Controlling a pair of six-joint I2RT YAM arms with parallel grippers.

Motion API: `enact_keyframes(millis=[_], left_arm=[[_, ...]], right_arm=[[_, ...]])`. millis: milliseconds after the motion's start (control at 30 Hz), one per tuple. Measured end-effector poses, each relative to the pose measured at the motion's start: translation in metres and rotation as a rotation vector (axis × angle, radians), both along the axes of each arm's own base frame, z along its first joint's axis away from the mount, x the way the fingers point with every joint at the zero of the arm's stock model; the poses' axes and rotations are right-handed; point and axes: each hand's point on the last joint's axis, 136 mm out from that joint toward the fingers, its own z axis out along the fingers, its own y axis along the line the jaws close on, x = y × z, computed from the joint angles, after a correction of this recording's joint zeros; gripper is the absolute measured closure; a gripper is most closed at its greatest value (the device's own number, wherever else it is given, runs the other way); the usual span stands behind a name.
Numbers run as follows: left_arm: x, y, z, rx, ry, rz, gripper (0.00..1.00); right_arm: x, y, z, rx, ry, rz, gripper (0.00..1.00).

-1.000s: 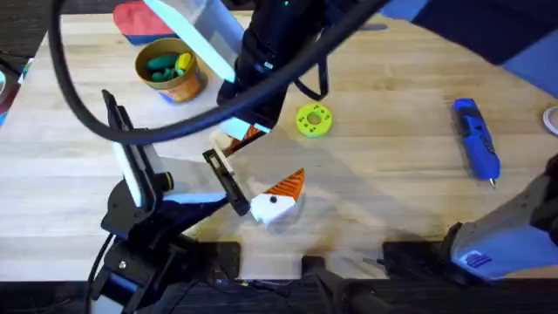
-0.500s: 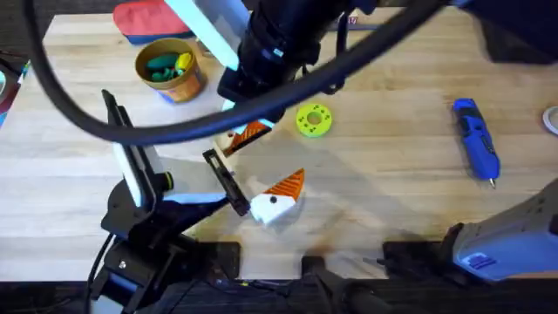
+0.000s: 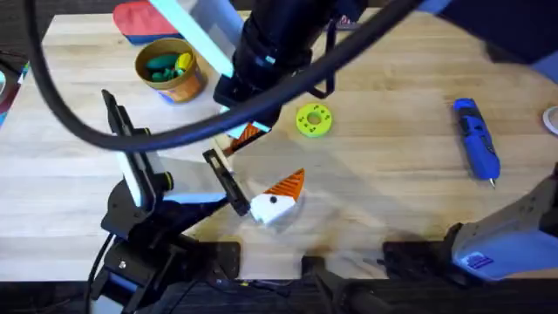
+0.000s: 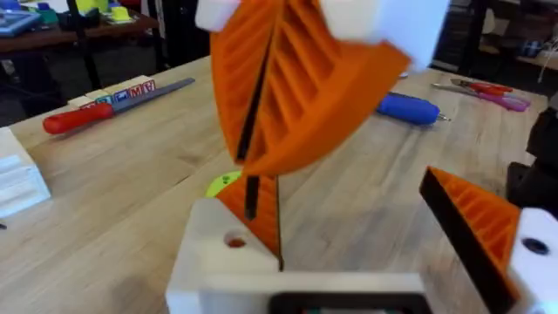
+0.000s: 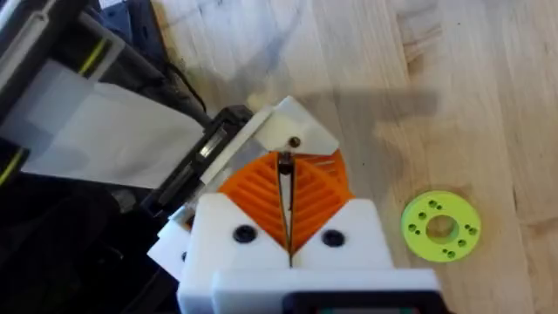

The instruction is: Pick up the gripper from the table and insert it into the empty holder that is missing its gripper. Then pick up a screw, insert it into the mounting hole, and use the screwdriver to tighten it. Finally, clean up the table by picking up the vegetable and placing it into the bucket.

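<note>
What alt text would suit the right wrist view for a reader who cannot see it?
The right gripper, white fingers with orange ribbed pads pressed together, hangs over a white holder on a black arm. A green ring lies beside it on the wooden table.

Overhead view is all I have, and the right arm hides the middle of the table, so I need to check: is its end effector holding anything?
Observer: Yes. The left wrist view shows the right end effector shut on a thin dark rod that sticks out below its orange pads.
Operator: Where does the rod sit relative to the left arm?
Observer: It hangs just above the holder, close to the mounting hole; I cannot tell whether they touch. The left end effector is open, with its other finger well off to the side.
</note>
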Motion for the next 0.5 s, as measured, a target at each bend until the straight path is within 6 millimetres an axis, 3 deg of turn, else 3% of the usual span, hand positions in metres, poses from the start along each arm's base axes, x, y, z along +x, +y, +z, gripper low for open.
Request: enact_keyframes(millis=[500], left_arm=[[0.0,0.0,-0.0001,0.0,0.0,0.0,0.014]], right_arm=[[-0.0011,0.005,-0.0053,-0.006,0.004,0.009,0.997]])
